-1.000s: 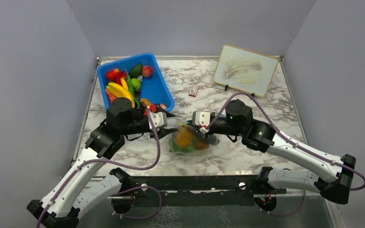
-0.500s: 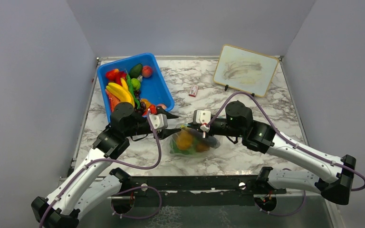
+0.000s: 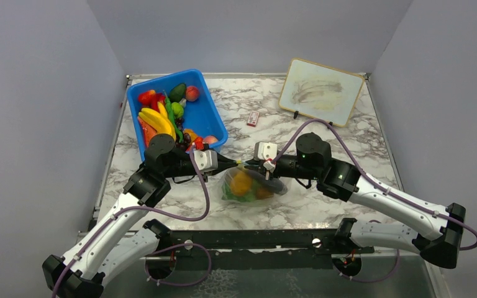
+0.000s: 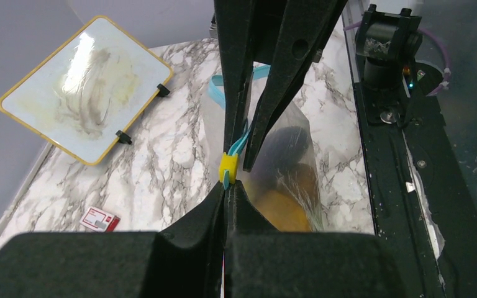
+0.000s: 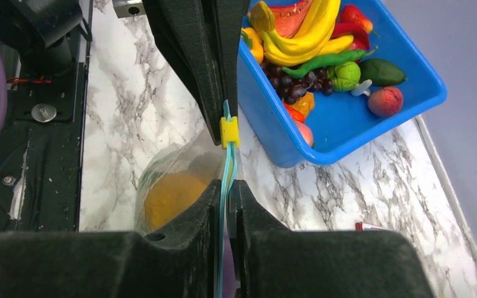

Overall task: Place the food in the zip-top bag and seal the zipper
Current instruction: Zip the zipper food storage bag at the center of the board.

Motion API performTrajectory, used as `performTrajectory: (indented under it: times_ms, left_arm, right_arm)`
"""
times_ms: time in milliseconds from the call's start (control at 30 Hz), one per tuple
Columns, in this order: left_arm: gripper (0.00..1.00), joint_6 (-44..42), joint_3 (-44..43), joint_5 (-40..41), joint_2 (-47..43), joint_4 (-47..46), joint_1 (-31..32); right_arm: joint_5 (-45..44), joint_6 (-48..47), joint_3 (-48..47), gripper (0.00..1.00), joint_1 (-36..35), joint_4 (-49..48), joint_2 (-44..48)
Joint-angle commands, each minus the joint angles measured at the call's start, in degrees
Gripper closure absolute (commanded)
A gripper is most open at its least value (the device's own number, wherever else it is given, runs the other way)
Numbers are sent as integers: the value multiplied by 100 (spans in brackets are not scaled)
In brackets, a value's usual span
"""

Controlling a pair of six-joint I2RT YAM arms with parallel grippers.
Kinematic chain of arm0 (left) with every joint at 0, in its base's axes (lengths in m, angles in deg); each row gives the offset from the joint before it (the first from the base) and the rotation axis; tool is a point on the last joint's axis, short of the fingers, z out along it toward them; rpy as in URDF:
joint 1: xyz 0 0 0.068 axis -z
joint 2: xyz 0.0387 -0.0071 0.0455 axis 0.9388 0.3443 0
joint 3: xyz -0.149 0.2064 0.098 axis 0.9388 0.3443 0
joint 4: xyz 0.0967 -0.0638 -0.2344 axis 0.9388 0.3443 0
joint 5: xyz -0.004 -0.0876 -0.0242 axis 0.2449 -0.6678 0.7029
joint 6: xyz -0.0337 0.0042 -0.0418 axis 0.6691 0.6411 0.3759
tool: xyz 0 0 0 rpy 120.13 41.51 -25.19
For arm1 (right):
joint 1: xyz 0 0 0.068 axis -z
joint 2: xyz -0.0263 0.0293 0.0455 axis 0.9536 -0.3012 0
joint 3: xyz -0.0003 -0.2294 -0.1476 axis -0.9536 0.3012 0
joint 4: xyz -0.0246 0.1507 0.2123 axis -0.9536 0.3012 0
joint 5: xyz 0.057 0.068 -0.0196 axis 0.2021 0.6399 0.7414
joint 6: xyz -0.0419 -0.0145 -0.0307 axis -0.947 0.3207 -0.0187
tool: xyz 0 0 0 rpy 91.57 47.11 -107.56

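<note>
In the top view, the left claw [image 3: 232,162] is reaching in from 9 o'clock with its two black fingers pressed together. In its wrist view they are pinching the very end of the thin light-blue zipper strip [image 4: 241,140], right at the small yellow slider [image 4: 227,166], which is sitting just past the fingertips. From there the strip's long axis is running straight toward 3 o'clock, stretched in a line between the two claws. The clear floppy zip-top bag [image 3: 253,188] is sagging below that line toward 6 o'clock, resting on the marble table [image 3: 323,133]. It is holding the glossy toy food [image 3: 241,182]: orange-brown round pieces over something green. The right claw [image 3: 252,165] is coming in from 3 o'clock, nose to nose with the left one. Its fingers are opening a little around the same strip, with a small gap showing between them. The slider is lying nearer the left claw, so the seal is probably turning on drawing it along the strip toward 3 o'clock. Whether the track is already mated I cannot tell.
</note>
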Motion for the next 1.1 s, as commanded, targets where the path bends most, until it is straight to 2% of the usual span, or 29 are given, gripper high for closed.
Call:
performTrajectory:
  times_ms: [0, 67, 167, 533, 600, 700, 767, 867, 1067]
  left_arm:
    - [100, 85, -10, -434, -38, -320, -1]
    - [100, 89, -10, -451, -14, -322, -5]
    - [100, 79, 18, -414, -16, -313, -5]
    - [100, -50, 53, -274, -20, -195, -5]
    - [100, -111, 60, -271, -16, -147, -5]
    - [100, -233, 24, -246, 11, -19, -5]
    - [100, -317, -33, -236, 43, 117, -4]
    - [100, -416, -61, -247, 35, 226, -5]
    - [100, -506, 17, -321, -30, 186, -5]
  right_arm:
    - [182, 241, 24, 84, 6, -557, 156]
    - [264, 264, -17, 77, -2, -638, 107]
    - [396, 253, -134, 71, 6, -658, -18]
    - [706, 228, -382, 69, 5, -715, -357]
    - [721, 237, -389, 71, -2, -712, -362]
    - [708, 199, -418, 82, -2, -667, -347]
    - [669, 163, -450, 86, 2, -595, -330]
    - [612, 61, -496, 98, 5, -493, -327]
    - [452, -41, -539, 99, 5, -198, -345]
